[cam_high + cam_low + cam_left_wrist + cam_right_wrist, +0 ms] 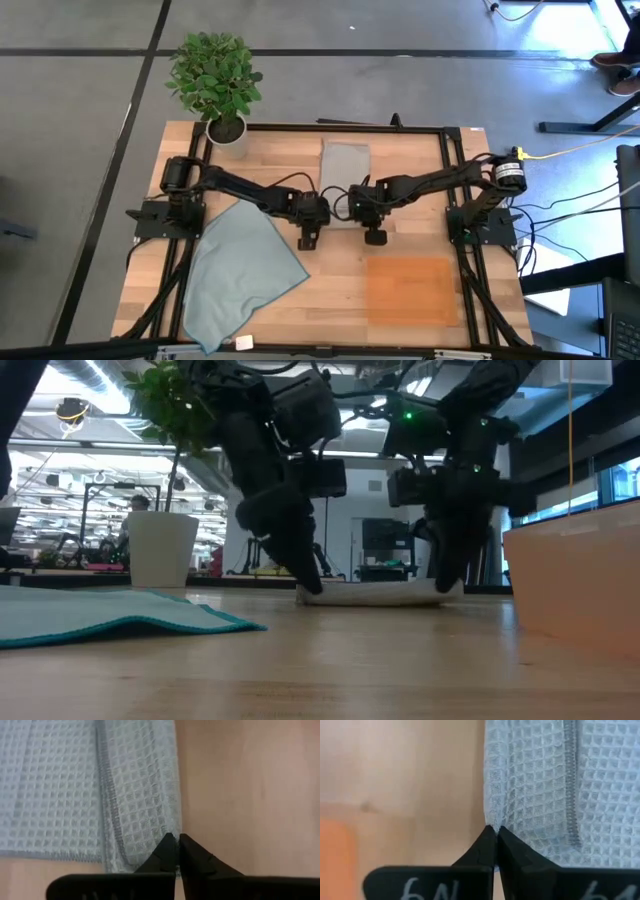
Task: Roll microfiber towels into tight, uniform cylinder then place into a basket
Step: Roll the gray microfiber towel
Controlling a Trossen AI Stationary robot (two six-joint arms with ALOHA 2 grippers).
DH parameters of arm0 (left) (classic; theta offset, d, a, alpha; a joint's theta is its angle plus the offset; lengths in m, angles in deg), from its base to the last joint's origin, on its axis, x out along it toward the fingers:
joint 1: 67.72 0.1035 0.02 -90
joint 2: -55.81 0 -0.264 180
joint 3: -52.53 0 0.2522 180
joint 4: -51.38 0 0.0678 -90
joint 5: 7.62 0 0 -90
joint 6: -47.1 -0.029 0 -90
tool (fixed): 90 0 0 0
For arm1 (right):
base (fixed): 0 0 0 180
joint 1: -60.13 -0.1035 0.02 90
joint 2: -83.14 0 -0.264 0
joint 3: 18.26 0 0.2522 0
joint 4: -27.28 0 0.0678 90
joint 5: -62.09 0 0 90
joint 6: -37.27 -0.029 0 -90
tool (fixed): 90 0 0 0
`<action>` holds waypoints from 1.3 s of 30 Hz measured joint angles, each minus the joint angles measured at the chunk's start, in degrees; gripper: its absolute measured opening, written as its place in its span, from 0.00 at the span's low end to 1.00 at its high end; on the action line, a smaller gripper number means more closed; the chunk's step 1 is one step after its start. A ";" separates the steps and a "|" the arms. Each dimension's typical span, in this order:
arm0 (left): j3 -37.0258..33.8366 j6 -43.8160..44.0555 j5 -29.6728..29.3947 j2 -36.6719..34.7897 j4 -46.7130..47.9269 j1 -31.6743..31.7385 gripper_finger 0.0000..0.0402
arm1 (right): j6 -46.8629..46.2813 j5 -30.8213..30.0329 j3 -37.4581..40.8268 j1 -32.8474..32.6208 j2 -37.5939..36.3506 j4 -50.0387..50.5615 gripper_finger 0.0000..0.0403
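Note:
A folded pale grey waffle-weave towel [345, 165] lies flat on the table's far middle. My left gripper [309, 240] is shut at its near left corner and my right gripper [376, 238] is shut at its near right corner; both point steeply down. In the low view the towel [370, 596] stretches between the two sets of fingers. A second, pale blue-grey towel [240, 270] lies spread out on the near left of the table. The orange-brown basket [410, 290] sits at the near right. My left gripper pinches the folded towel's near edge [172, 831] right at its left corner between the two fingertips, slanting down from above. More than one layer shows there. The cloth puckers at the fingertips, and the rest of the towel lies on the table. My right gripper pinches the same edge [492, 822] close to the right corner between its fingertips, coming steeply from above. The cloth gathers into a small pucker at the tips. The towel's body lies flat beyond them.
A white pot with a green plant [228, 128] stands at the far left corner. A black frame [440, 130] runs round the table. Bare wood [340, 290] lies between the blue towel and the basket.

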 joint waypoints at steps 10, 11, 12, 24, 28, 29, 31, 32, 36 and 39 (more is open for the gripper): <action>5.83 7.54 4.02 -0.03 7.74 3.62 0.00 | -10.46 6.27 -1.82 2.84 -1.52 5.21 0.02; 6.18 7.84 4.20 -0.03 7.89 4.07 0.00 | -11.04 8.11 -1.82 3.46 -1.47 5.61 0.02; 6.46 8.49 4.70 -0.03 7.90 4.55 0.00 | -11.57 10.15 -1.82 4.05 -1.45 6.08 0.02; 7.32 11.86 20.00 -0.03 9.08 10.90 0.00 | -19.67 17.63 -1.82 11.62 -1.43 6.69 0.02; 7.42 11.82 22.35 0.86 8.99 12.59 0.00 | -20.66 21.04 -1.77 14.44 -1.34 6.86 0.02; 7.38 11.82 22.86 1.21 9.19 13.05 0.00 | -20.64 22.03 -1.77 15.09 -1.32 6.62 0.02; 7.45 11.75 24.37 2.16 8.43 13.70 0.00 | -20.53 23.13 -1.75 16.14 -1.30 7.08 0.02; 7.43 11.67 24.51 2.53 8.34 13.96 0.00 | -20.44 23.18 -1.73 16.57 -1.23 6.99 0.02; 7.43 10.65 23.63 3.59 7.60 14.78 0.00 | -19.23 22.44 -1.75 18.23 -0.72 7.02 0.02; 7.43 10.64 22.42 3.58 6.98 15.62 0.00 | -20.02 21.01 -1.79 19.55 -0.16 6.74 0.02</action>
